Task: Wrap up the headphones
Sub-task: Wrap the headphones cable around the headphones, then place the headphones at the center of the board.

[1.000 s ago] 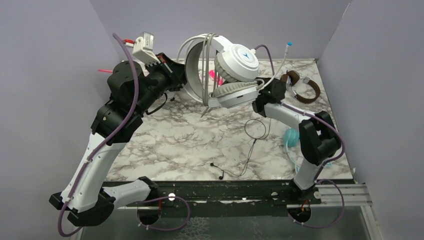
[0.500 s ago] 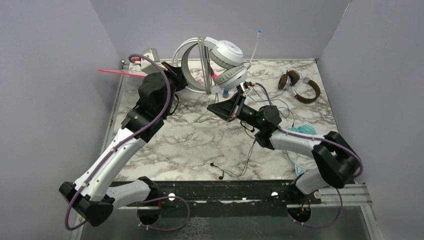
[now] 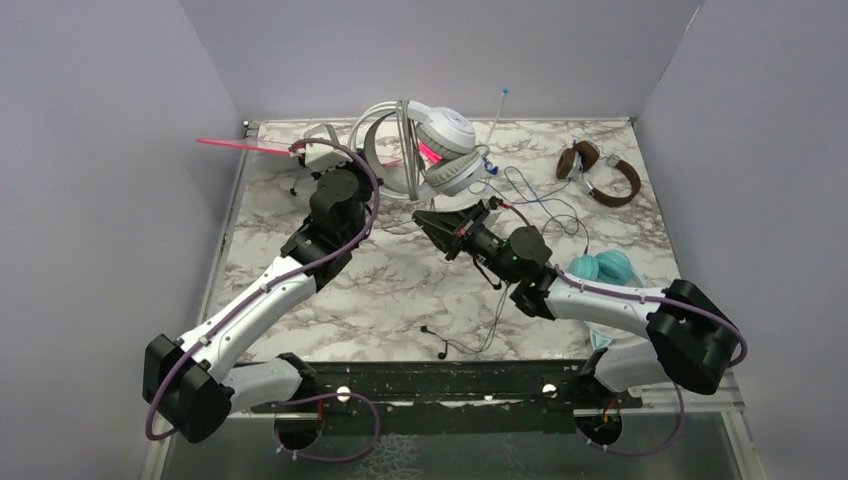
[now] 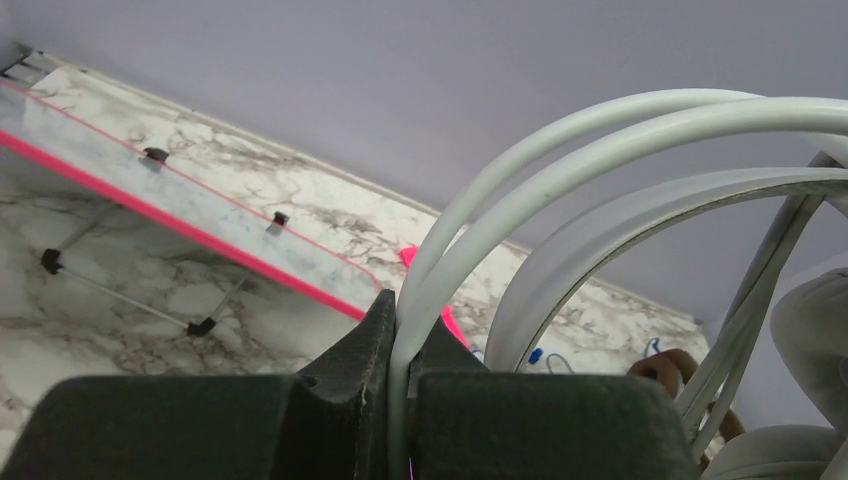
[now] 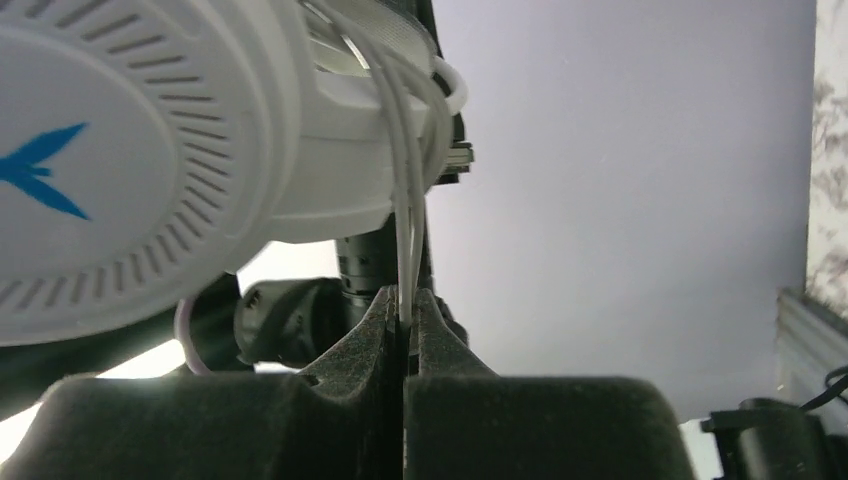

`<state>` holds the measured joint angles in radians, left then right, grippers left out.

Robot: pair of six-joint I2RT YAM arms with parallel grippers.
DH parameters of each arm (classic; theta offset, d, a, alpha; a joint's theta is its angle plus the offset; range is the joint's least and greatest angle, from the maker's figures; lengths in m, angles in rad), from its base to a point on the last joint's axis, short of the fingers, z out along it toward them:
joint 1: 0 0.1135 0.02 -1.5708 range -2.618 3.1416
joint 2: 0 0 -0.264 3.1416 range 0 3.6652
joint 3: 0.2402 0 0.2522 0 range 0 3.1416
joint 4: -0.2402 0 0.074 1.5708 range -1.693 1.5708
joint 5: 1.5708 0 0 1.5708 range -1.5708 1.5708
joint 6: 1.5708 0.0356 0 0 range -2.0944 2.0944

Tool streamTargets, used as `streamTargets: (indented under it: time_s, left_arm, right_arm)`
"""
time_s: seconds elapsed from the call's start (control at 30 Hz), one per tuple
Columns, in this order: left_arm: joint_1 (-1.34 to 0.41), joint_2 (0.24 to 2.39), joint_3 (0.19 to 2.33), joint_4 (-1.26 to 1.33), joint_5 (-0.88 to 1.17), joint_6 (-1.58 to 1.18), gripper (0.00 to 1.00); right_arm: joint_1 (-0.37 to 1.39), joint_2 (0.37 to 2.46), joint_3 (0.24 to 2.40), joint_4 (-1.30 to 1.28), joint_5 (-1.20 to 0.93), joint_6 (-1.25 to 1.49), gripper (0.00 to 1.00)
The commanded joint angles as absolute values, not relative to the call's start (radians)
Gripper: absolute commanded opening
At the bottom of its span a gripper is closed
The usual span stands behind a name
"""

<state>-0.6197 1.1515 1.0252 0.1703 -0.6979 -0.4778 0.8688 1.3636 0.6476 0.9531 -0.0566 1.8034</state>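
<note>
Robotics lab cell: plain lilac partition walls (image 3: pixel 90 150) box in a marble-patterned bench (image 3: pixel 340 300); two white-and-black robot arms (image 3: pixel 250 300) bolted to a black metal rail (image 3: pixel 450 380).

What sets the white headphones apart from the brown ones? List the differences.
Grip: the white headphones are held, with the left gripper shut on their headband and the right gripper pinching their cord. The brown headphones lie untouched.
Pose: the white set is held in the air, while the brown set lies flat on the table.
Size: the white set looks bulkier than the brown.
Both are headband sets at the table's far end.
</note>
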Motion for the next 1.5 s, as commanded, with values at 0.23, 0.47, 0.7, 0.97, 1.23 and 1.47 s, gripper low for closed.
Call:
streamTargets:
  time_s: [0.23, 0.47, 0.7, 0.97, 1.23, 1.47]
  left_arm:
    - [-0.606, 0.895, 0.767, -0.018, -0.809, -0.712, 0.0]
    - [-0.634, 0.825, 0.626, -0.256, -0.677, -0.984, 0.0]
    - [-0.659, 0.856, 0.571, -0.371, -0.626, -1.074, 0.0]
    - [-0.66, 0.893, 0.455, -0.375, -0.465, -1.251, 0.0]
    - [-0.66, 0.938, 0.425, -0.364, -0.379, -1.297, 0.0]
    - [-0.659, 0.94, 0.358, -0.353, -0.297, -1.347, 0.0]
  right_arm:
    - [0.968, 1.427, 0.707, 0.874, 0.108, 2.079, 0.01]
    - [0.997, 1.561, 0.676, 0.968, 0.201, 2.136, 0.01]
    - [0.999, 1.65, 0.692, 0.926, 0.273, 2.113, 0.01]
    - [0.999, 1.781, 0.709, 0.867, 0.328, 2.034, 0.01]
    - [0.999, 1.847, 0.725, 0.819, 0.393, 1.87, 0.01]
    - [0.998, 1.93, 0.736, 0.925, 0.373, 1.69, 0.01]
